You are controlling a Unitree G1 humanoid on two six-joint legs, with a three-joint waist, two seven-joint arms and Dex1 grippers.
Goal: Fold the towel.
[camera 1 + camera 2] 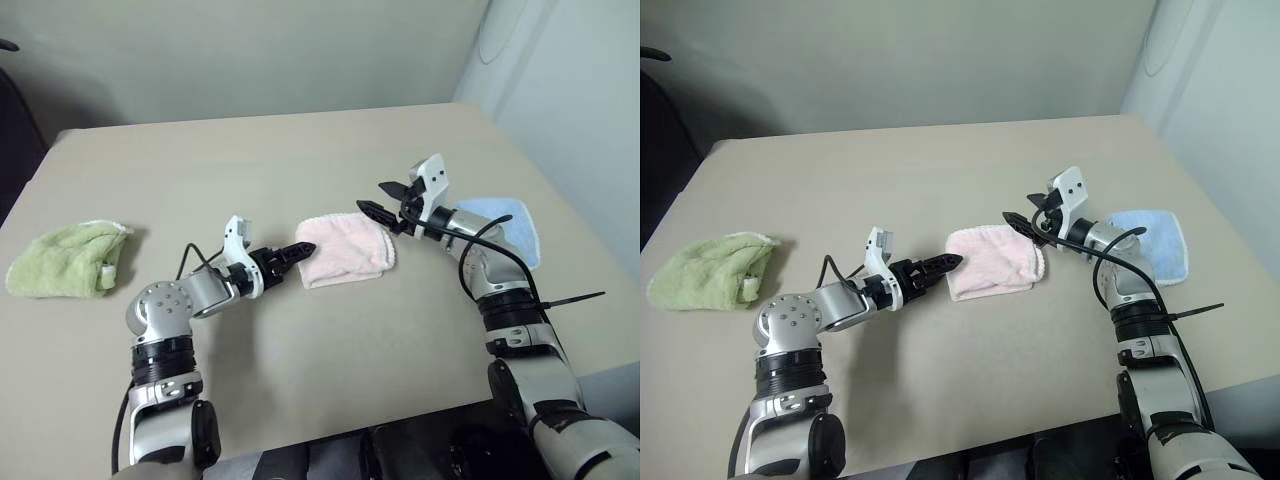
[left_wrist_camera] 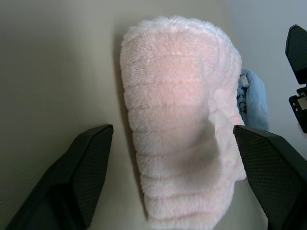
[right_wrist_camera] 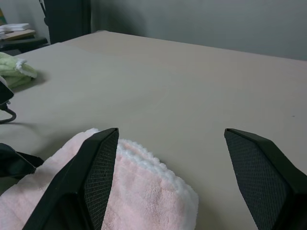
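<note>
Overhead, both spread grippers, left gripper (image 1: 303,249) and right gripper (image 1: 378,199), flank the folded towel (image 1: 345,251).

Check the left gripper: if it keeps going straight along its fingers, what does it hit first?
Most likely the towel. The left gripper is open, its fingers spread either side of the towel's near edge, tips about level with it. Beyond lies the blue cloth. Its height above the table is hard to judge.

bare table (image 1: 300,160) beyond the folded towel (image 1: 345,250), green cloth (image 1: 65,260) far left, blue cloth (image 1: 505,225) right
</note>
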